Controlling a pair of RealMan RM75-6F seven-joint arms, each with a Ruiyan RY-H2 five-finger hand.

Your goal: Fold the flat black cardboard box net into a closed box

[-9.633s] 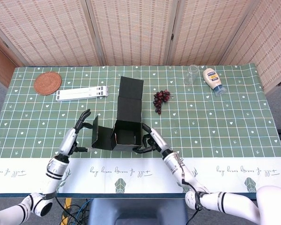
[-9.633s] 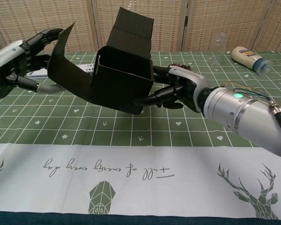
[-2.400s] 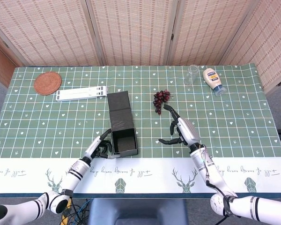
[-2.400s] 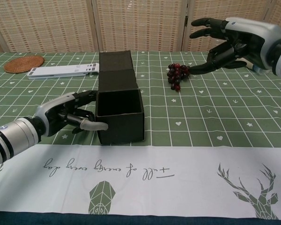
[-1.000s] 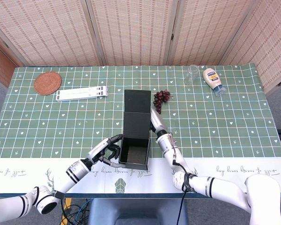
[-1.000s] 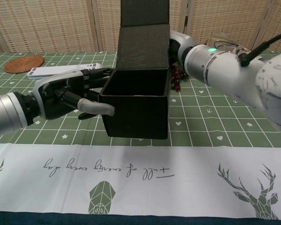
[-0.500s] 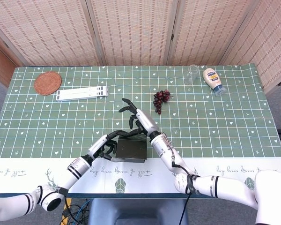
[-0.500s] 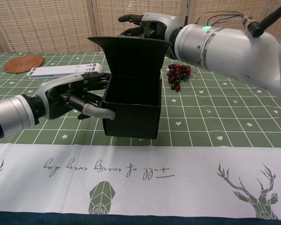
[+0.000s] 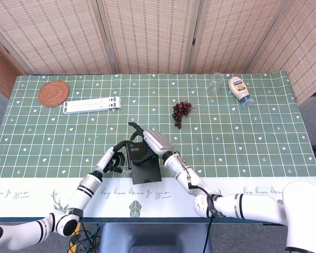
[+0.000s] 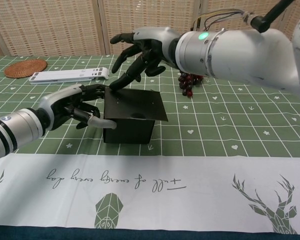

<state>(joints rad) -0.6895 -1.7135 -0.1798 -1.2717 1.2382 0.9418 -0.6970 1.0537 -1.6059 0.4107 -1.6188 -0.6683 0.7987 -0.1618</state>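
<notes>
Head view, box position: black cardboard box (image 9: 143,164) near the front of the green tablecloth (image 9: 263,132), just behind the white border strip, lid now lying over the top.
Head view, left hand: left hand (image 9: 116,158) touching the box's left wall, fingers curled against it, bracing rather than enclosing.
Head view, right hand: right hand (image 9: 150,142) directly above the rear of the lid, fingers spread, holding nothing.
Head view, key relation: box straight below the right hand and just right of the left hand; long axis running front to back; right hand the better placed to press down.
Head view, bystanders: grapes (image 9: 181,112) behind the box, well apart; woven coaster (image 9: 53,93), white stand (image 9: 91,105), glass (image 9: 216,83) and sauce bottle (image 9: 240,90) along the far edge.
Chest view, box: lid on top but overhanging to the right and front, edge flap not tucked in; judged nearly closed, not yet seated.
Chest view, left hand: thumb against the front wall near its left edge, fingers curved around the upper left corner.
Chest view, right hand: splayed, fingertips (image 10: 121,79) touching or almost touching the lid's rear left corner; cannot tell which.
Change from half a second ago: lid down from a raised, open slant to flat; dark interior no longer visible; right hand lower and further forward over the box.
</notes>
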